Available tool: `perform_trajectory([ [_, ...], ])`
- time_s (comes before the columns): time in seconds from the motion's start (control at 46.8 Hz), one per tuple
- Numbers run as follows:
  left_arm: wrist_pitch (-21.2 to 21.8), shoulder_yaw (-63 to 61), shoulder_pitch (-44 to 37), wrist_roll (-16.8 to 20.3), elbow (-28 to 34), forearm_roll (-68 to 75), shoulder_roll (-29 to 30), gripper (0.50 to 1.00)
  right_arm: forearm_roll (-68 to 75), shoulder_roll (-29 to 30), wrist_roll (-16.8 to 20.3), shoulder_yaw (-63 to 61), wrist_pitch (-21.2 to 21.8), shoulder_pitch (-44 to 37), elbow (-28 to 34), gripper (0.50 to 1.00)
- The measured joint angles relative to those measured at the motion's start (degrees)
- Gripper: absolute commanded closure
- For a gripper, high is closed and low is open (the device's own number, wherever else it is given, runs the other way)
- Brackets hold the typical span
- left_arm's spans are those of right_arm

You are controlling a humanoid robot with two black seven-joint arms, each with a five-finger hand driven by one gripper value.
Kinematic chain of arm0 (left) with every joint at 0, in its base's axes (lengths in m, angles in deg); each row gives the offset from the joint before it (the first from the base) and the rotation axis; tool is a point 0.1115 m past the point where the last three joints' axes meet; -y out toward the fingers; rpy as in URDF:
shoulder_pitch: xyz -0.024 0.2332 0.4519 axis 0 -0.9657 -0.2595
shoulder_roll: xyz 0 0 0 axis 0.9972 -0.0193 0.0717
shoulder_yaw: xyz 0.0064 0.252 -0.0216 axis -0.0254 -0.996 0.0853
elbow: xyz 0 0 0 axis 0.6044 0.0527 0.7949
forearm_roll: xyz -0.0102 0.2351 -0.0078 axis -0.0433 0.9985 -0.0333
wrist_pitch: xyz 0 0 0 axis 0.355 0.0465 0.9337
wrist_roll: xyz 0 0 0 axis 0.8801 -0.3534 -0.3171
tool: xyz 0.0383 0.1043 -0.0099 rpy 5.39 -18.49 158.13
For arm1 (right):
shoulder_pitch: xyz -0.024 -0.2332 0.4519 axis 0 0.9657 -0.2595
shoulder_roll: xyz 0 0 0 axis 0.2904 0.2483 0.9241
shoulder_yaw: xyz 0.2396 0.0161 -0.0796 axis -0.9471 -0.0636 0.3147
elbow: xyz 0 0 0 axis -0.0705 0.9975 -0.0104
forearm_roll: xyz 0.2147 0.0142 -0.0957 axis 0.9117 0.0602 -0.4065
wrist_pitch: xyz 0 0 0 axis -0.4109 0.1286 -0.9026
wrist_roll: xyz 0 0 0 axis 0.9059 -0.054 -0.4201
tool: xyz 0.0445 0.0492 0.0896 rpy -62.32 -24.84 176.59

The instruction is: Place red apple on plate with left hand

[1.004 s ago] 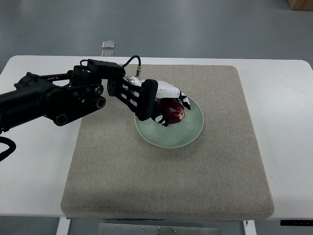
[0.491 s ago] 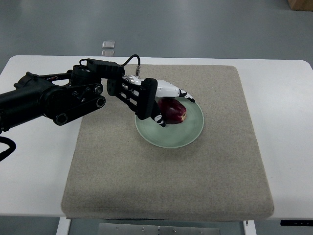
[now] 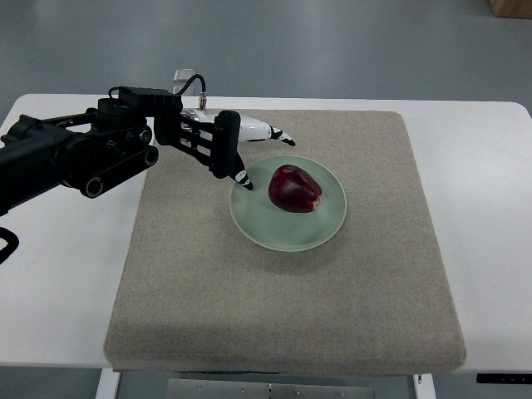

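A dark red apple (image 3: pixel 294 189) rests on the pale green plate (image 3: pixel 316 233), a little above the plate's middle. My left hand (image 3: pixel 264 158) hovers at the plate's upper-left rim, apart from the apple, with its fingers spread and nothing held. One fingertip (image 3: pixel 287 140) points right above the plate and another (image 3: pixel 246 183) reaches down to the rim. The black left arm (image 3: pixel 75 158) comes in from the left edge. My right arm does not show.
The plate lies on a beige mat (image 3: pixel 283 324) covering most of a white table (image 3: pixel 490 249). A small clear object (image 3: pixel 184 76) sits on the floor beyond the table's far edge.
My left hand has let go of the apple and drawn back up and to the left. The apple now lies uncovered on the plate.
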Motion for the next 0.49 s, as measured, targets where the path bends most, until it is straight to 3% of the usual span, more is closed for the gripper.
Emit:
perform_trajectory([
  [0.235,2.78,-0.06,0.07,0.0,4.16,-3.36,-0.29,0.506,0.0,0.0,0.0,0.0,0.0,0.01,0.0,0.536],
  [0.491,4.17,0.0,0.5,0.0,9.77,-18.87,-0.51,0.506,0.0,0.0,0.0,0.0,0.0,0.01,0.01,0.536],
])
